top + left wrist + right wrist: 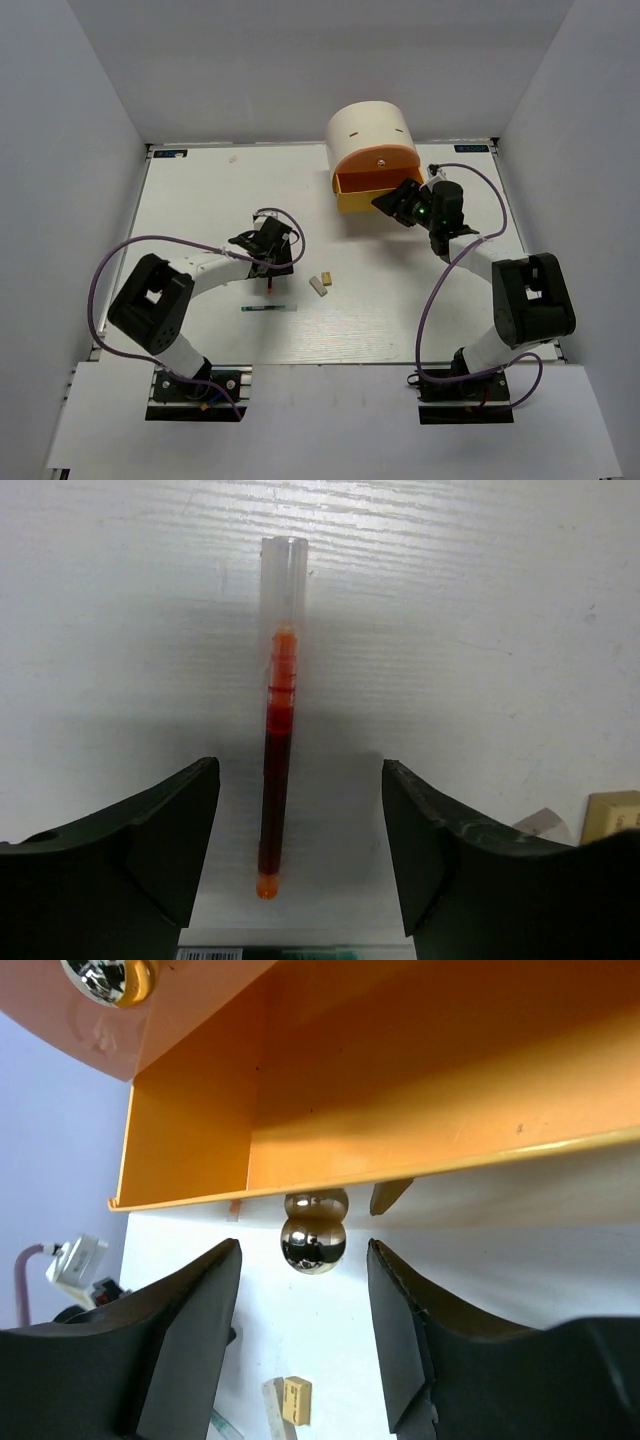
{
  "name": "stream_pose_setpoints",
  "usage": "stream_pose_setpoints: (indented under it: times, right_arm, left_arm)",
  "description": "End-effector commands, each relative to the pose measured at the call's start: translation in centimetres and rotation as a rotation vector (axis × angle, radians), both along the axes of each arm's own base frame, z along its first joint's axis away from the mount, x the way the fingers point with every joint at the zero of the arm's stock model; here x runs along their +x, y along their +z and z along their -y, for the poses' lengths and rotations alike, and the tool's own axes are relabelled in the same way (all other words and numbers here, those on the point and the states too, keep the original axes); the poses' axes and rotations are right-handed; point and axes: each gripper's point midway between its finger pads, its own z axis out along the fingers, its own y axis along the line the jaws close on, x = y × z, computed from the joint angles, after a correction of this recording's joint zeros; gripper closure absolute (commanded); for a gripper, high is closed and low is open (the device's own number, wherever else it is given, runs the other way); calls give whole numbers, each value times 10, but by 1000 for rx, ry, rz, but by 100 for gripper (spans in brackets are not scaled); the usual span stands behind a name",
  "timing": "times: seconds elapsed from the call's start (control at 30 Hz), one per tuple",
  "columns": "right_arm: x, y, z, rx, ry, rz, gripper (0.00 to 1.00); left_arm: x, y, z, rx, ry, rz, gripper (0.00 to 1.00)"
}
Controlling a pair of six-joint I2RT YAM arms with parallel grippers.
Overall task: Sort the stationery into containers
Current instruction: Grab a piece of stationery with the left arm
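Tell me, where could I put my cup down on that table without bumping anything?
Far-left table corner, left of the cream organizer; also the strip nearer than the green pen. Crowded: the middle, around left pincer, orange highlighter, erasers.

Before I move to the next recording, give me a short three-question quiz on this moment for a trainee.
1. True or false: the left gripper has clamped the orange highlighter.
2. The right gripper straddles: A the drawer knob, B the orange highlighter, C nothing.
3. Fill in: the lower drawer stands ____.
Key: 1 false, the jaws stand clear of it on both sides; 2 A; 3 open.
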Motion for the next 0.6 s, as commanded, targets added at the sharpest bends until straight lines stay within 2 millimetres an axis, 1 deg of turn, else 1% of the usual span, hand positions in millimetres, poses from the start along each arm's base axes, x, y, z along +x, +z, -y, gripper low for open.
stream_pose_setpoints:
  times: [0.0, 0.03, 0.07, 0.1, 0.13, 0.17, 0.2, 0.23, 0.27, 0.3, 0.33, 0.37, 0.4, 0.47, 0.5, 0.57]
  right_arm:
    - [-6, 13, -2, 8, 26, 35, 40]
    - [-8, 13, -2, 6, 28, 36, 39]
    - [-10, 16, -1, 0, 31, 48, 39]
    - [-13, 12, 0, -2, 33, 36, 39]
    - [-16, 10, 0, -5, 35, 33, 38]
    - [-21, 8, 0, -11, 40, 31, 38]
    - [-23, 8, 3, -13, 38, 30, 38]
    - [-29, 3, 2, -22, 45, 22, 38]
    - [-31, 4, 5, -26, 40, 28, 38]
    - [-35, 6, 5, -27, 44, 33, 38]
    - [-36, 8, 7, -36, 43, 45, 38]
    - [-40, 3, 8, -42, 41, 34, 38]
    - [-41, 8, 9, -41, 40, 49, 38]
    - [-46, 3, 12, -54, 41, 41, 38]
    - [-47, 2, 12, -58, 42, 44, 38]
    - [-51, 2, 13, -67, 46, 45, 36]
  left_arm:
    - [19, 9, -2, 31, 14, 42, 25]
    - [22, 10, 0, 30, 14, 44, 26]
    - [24, 8, 1, 39, 7, 38, 30]
    - [23, 4, 0, 44, 7, 30, 33]
    - [26, 6, 2, 42, 7, 34, 36]
    - [28, 4, -1, 53, 8, 25, 39]
    - [31, 2, 1, 60, 8, 15, 43]
    - [31, 0, 1, 66, 7, 6, 45]
    - [31, -2, 1, 73, 7, -4, 47]
    - [30, -5, 0, 84, 6, -22, 48]
    - [30, -9, 0, 99, -2, -37, 51]
    - [29, -13, -5, 108, 7, -53, 54]
    - [29, -11, -4, 110, 7, -55, 58]
    - [26, -18, -8, 133, 10, -75, 63]
    - [26, -18, -8, 133, 10, -75, 65]
    - [23, -22, -10, 145, 9, -95, 73]
